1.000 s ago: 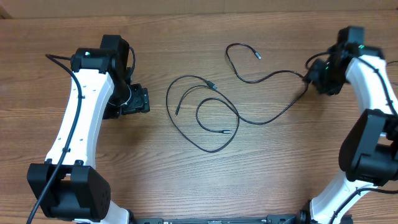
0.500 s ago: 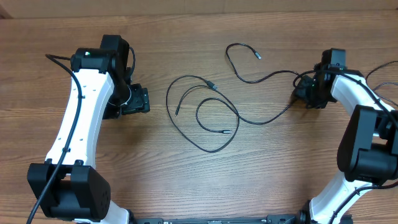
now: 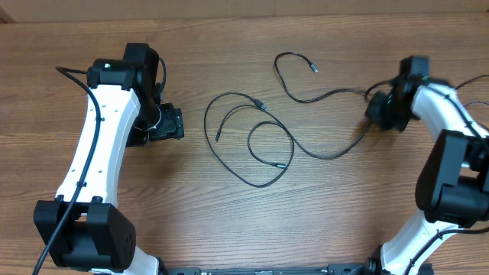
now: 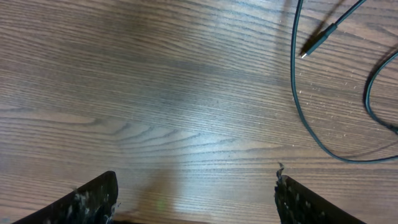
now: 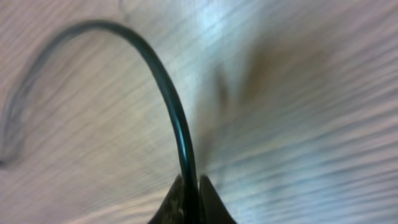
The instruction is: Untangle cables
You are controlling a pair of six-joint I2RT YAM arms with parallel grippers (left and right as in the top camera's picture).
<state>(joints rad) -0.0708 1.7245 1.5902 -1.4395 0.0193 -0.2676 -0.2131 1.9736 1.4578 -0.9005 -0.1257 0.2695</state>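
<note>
Thin black flexible cables (image 3: pixel 206 126) with small plug ends lie in loose overlapping loops on the brown wooden table (image 3: pixel 229 229), spreading from the centre out toward 3 o'clock. Compared with a second ago, my right gripper (image 3: pixel 380 114) has come down a little toward the table. The strand leading to it sags lower, and the centre loop has been nudged toward 3 o'clock. My right jaws are pinched tight on that strand, which arches away from them. My left gripper (image 3: pixel 170 122), at 9 o'clock, is unmoved. Its jaws are spread wide, apart from the nearest loop.
</note>
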